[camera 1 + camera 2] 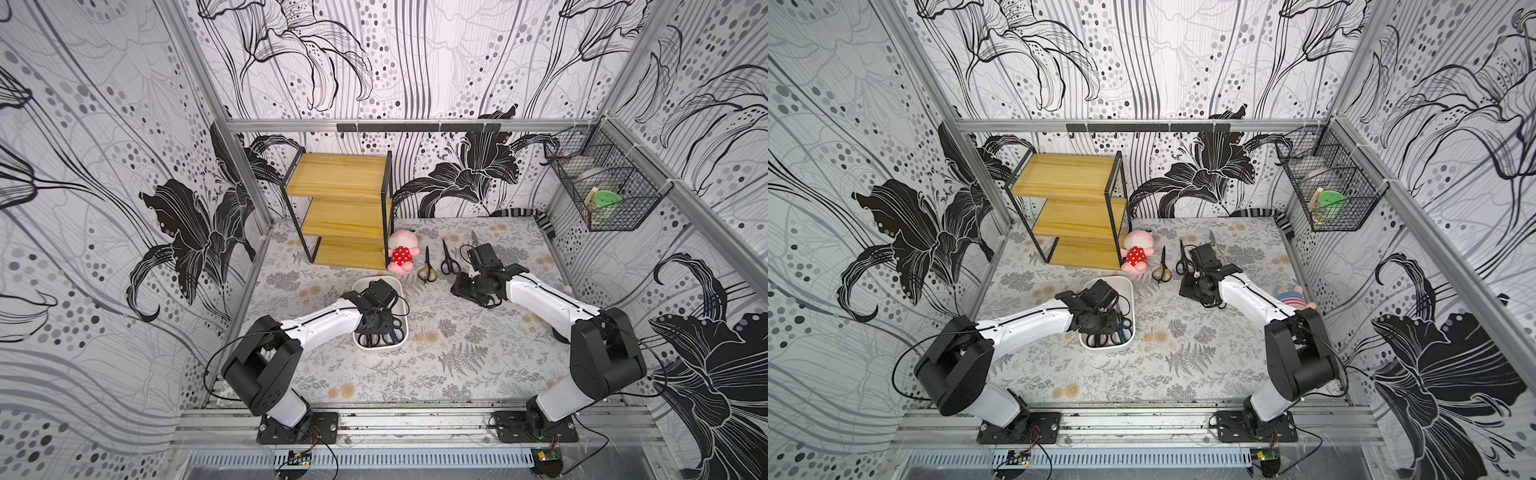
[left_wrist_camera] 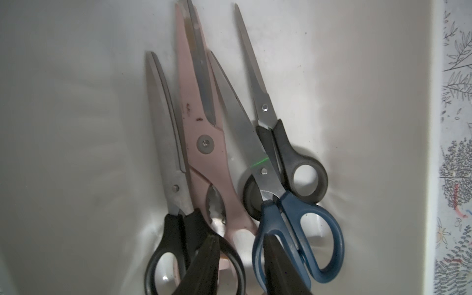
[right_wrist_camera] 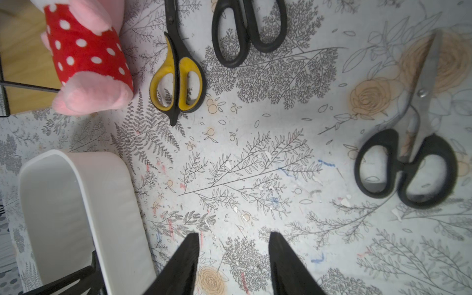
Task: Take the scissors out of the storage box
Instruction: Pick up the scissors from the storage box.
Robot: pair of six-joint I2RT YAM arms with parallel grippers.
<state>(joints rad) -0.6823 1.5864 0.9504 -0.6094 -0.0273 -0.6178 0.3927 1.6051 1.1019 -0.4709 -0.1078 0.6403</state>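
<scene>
The two dark fingers (image 2: 204, 268) of the left claw (image 2: 241, 258) sit closest to the lens in the left wrist view. They stand partly closed, with the handle end of the long pale pink scissors (image 2: 204, 163) between them and one finger lying over the inner loop of the blue-handled scissors (image 2: 296, 209). Whether they press the pink handle yet, I cannot tell.

Those two pairs lie in the shallow white plastic storage box (image 2: 370, 102) with a black-handled pair (image 2: 163, 140) and a smaller black-handled pair (image 2: 279, 145) tucked partly under the blue one. All four run along the box's length. Their handles are at the end toward the robot's edge of the tabletop and their blades point at the far edge.

The claw is therefore over the handle end, and the pink pair looks hemmed in by loops on both sides, so a lift may drag a neighbour along.

In a top view the box (image 1: 380, 350) sits left of the middle of the floral-patterned tabletop (image 1: 457, 365), under the left arm, plainly the nearer one.

The right claw (image 3: 233, 235) is partly open and empty above bare tabletop. Beyond it, toward the far edge, four pairs lie outside the box: a yellow-and-black pair (image 3: 178, 74), two black-handled ones (image 3: 229, 62) (image 3: 406, 166) and one partly hidden by the arm. A pink plush toy in a red spotted dress (image 3: 86, 58) lies beside them.
</scene>
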